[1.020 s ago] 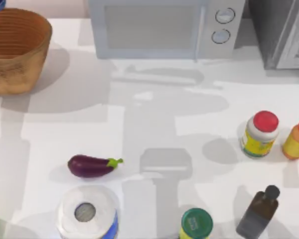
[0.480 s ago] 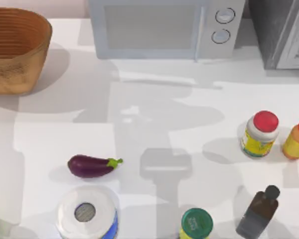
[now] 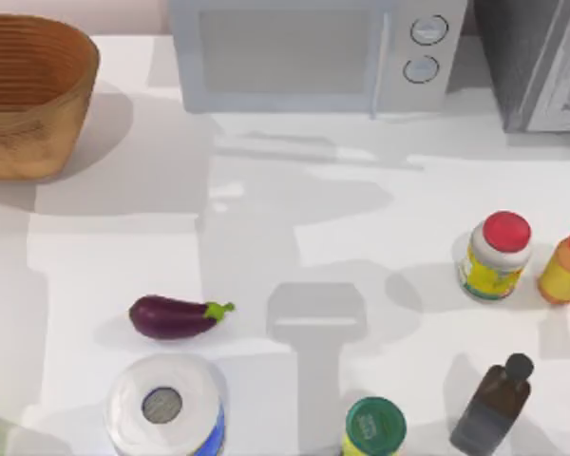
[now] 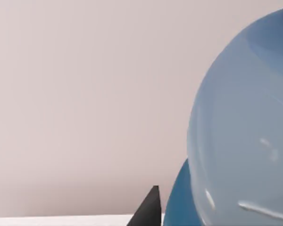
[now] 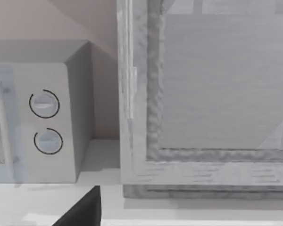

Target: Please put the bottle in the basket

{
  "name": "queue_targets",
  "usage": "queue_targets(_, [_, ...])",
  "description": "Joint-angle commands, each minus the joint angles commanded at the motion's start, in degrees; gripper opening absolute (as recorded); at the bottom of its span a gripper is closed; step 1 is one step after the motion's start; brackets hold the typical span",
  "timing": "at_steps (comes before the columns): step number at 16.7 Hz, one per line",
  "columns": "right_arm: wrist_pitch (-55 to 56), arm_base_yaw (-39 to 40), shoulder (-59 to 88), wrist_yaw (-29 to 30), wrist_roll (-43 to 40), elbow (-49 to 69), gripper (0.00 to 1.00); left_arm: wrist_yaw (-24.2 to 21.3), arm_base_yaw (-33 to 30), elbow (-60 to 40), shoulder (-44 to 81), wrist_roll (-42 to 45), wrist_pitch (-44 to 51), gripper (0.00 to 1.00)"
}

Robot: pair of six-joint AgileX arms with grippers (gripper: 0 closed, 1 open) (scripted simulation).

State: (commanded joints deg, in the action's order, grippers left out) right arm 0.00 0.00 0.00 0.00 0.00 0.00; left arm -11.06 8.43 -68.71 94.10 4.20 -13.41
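Note:
The bottle (image 4: 240, 127) looms very close in the left wrist view, its pale blue clear body against a plain pink wall. My left gripper (image 4: 179, 214) is shut on the bottle, with one dark fingertip (image 4: 148, 212) showing beside its blue lower part. The basket (image 3: 28, 95), round woven tan wicker with ribbed inner walls, stands at the table's far left back corner in the top view; what I see of its inside holds nothing. A dark part of my right gripper (image 5: 82, 212) shows in the right wrist view, facing the microwave and a grey cabinet.
A microwave (image 3: 304, 52) and a grey cabinet (image 3: 541, 62) line the back. An eggplant (image 3: 171, 316), paper roll (image 3: 163, 407) and green-lidded can (image 3: 374, 426) sit at the front. A red-capped jar (image 3: 496, 255), orange bottle (image 3: 565, 266) and dark brown bottle (image 3: 492, 404) stand right.
One second ago a blue rounded shape showed at the top view's upper left corner above the basket; it has left that view. The arm shadows on the table have shifted.

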Motion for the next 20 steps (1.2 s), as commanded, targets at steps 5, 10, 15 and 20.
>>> queue_targets(5, [0.0,0.0,0.0,0.0,0.0,0.0,1.0,0.4,-0.6,-1.3,4.7,-0.1,-3.5,0.0])
queue_targets(10, [0.0,0.0,0.0,0.0,0.0,0.0,1.0,0.7,-0.8,-1.6,6.3,-0.2,-4.8,0.0])
queue_targets(15, [0.0,0.0,0.0,0.0,0.0,0.0,1.0,0.7,-0.8,-1.6,6.3,-0.2,-4.8,0.3])
queue_targets(20, [0.0,0.0,0.0,0.0,0.0,0.0,1.0,0.7,-0.8,-1.6,6.3,-0.2,-4.8,0.68])
